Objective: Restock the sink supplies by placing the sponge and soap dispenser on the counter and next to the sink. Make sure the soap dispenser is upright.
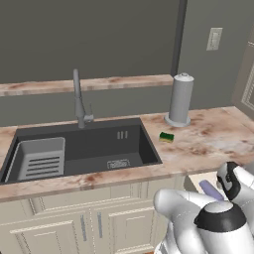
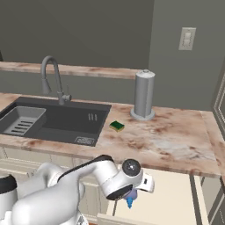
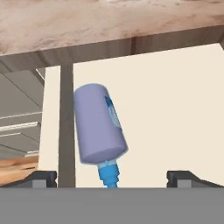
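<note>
Lavender-purple cylindrical soap dispenser (image 3: 99, 126) with teal-blue pump tip lies on its side on the cream floor of an open drawer (image 3: 175, 109) below the counter edge, not yet on the pinkish-beige marble-look counter (image 1: 208, 144). In the hand view its long axis runs roughly up and down the picture, tilted a little, pump end toward the hand, flat base away. It sits between the two dark finger tips but left of centre, closer to the left-hand tip; no contact visible.

Two-finger gripper (image 3: 112, 177) hangs over the drawer, jaws spread wide, holding nothing. Judgement: next move needs a shift toward the bottle to centre it, then closing across the body, not the pump. Bottle must be turned upright before set-down.

Small yellow-and-dark-green sponge (image 1: 166, 137) already lies on the counter just right of the large dark grey recessed sink (image 1: 79, 149), near the tall grey domed cylinder (image 1: 180, 99).
</note>
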